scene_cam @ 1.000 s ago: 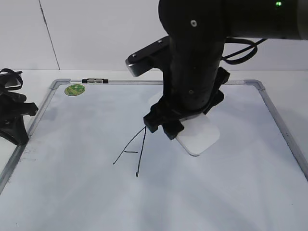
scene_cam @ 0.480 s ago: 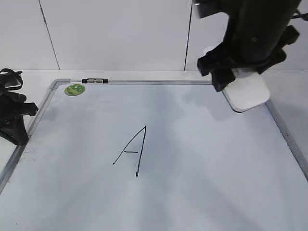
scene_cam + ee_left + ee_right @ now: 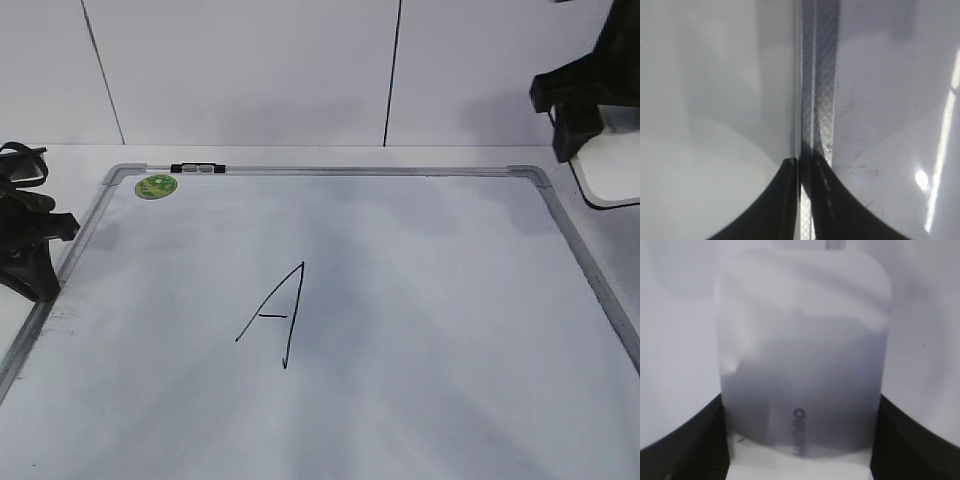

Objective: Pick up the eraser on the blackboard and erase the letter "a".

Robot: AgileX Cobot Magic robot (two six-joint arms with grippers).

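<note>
The blackboard (image 3: 430,300) is a white board with a grey frame, lying flat. A tall capital "A" (image 3: 275,315) is drawn left of its middle. No small letter "a" shows anywhere on the board. My right gripper (image 3: 575,110) is at the far right, above and beyond the board's right edge, shut on the white eraser (image 3: 615,170). In the right wrist view the eraser (image 3: 802,355) fills the space between the jaws (image 3: 800,407), with grey lettering on its top. My left gripper (image 3: 30,250) rests at the board's left edge, shut and empty (image 3: 802,167).
A round green sticker (image 3: 156,186) and a small black clip (image 3: 198,168) sit at the board's far left corner. The grey frame strip (image 3: 820,100) runs under the left jaws. A white panelled wall stands behind the table.
My right arm has carried the eraser from the board's middle up and to the right, past the right edge. The capital "A" is now fully uncovered. The left arm has not moved.
</note>
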